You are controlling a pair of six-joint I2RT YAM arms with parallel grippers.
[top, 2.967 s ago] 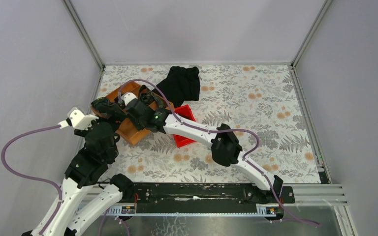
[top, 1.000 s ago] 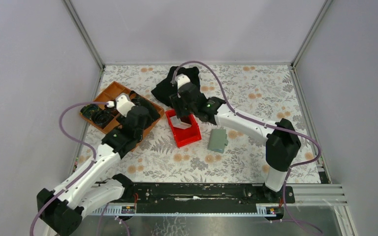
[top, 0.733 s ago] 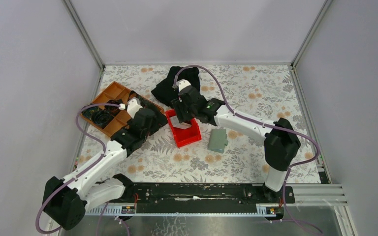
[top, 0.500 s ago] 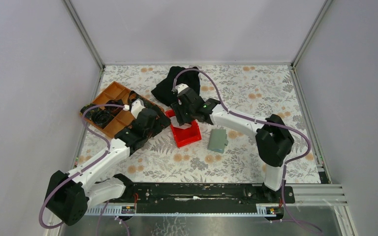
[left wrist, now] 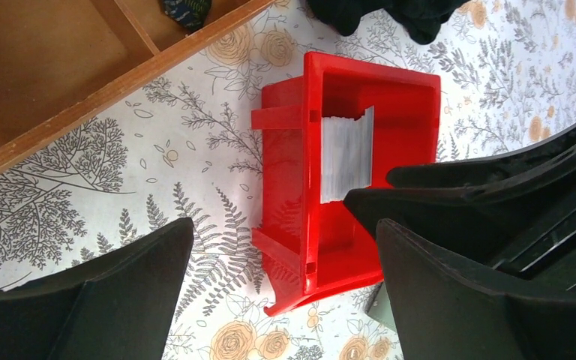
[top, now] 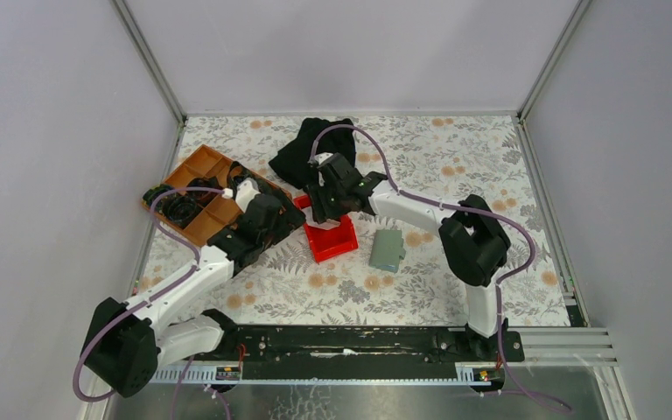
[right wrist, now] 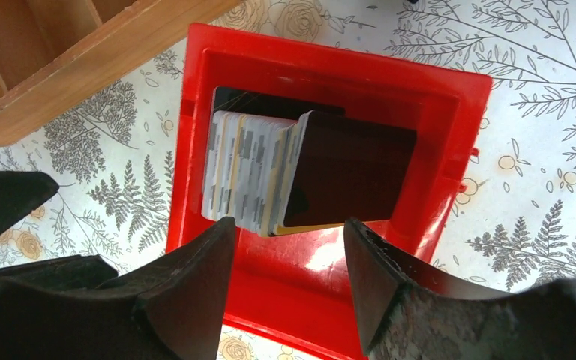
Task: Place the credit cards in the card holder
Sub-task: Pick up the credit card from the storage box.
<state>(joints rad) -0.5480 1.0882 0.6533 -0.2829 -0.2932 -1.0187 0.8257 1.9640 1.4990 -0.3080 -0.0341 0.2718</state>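
Glossy red plastic bin (right wrist: pixel 345 69), smooth stiff cards (right wrist: pixel 247 174) with one shiny dark face, matt wood-look tray (left wrist: pixel 45 67), soft black cloth (top: pixel 315 144), matt floral-printed worktop (top: pixel 472 175), matt grey-green holder (top: pixel 388 249)

Here I am with my right gripper (right wrist: pixel 286 229) over the bin (top: pixel 332 241) at mid-table, the credit cards (right wrist: pixel 270 176) stacked on edge inside it, just ahead of my fingertips. My left gripper (left wrist: pixel 281 232) hangs at the bin's left side, between it and the compartment tray (top: pixel 199 164), which lies further left towards the table's (top: pixel 490 175) edge. The cloth (top: pixel 311 149) lies behind the bin, and the card holder (top: pixel 388 249) lies flat on the table just right of it.
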